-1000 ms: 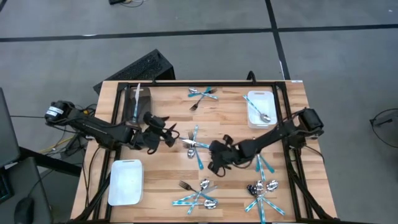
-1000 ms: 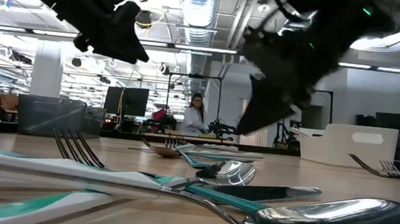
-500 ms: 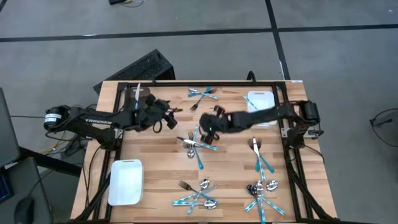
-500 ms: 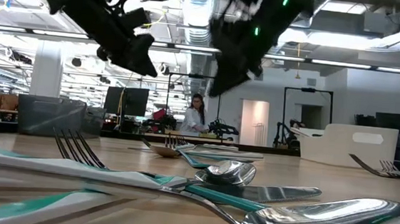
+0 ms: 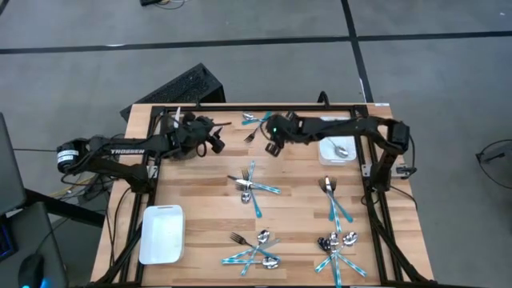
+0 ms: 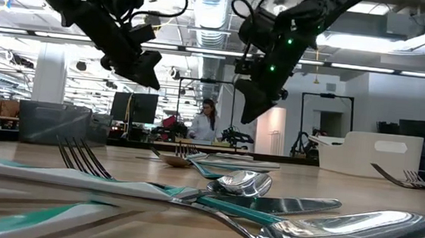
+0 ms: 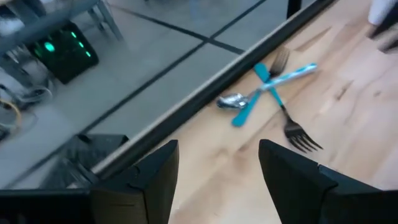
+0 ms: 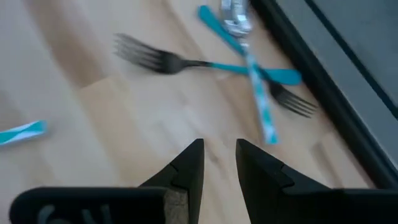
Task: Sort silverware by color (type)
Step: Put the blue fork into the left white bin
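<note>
Silverware lies in loose piles on the wooden table (image 5: 200,200): teal-handled and teal-and-white-handled pieces at the far middle (image 5: 260,120), the centre (image 5: 252,188), the right (image 5: 332,198) and along the near edge (image 5: 256,250). My left gripper (image 5: 213,142) hangs open and empty above the table, left of the far-middle pile (image 7: 267,93). My right gripper (image 5: 272,145) hovers just on the near side of that pile (image 8: 242,62). Its fingers stand a narrow gap apart with nothing between them.
A dark bin (image 5: 181,120) stands at the far left, partly under my left arm. One white bin (image 5: 336,144) at the far right holds a spoon. Another white bin (image 5: 162,234) sits at the near left. A black frame rail (image 5: 264,107) runs along the far edge.
Both arms have swung toward the table's far edge. My right gripper has gone from above the centre pile to beside the far-middle pile. My left gripper has moved a shorter way, from left of centre up beside the dark bin. No cutlery has moved.
</note>
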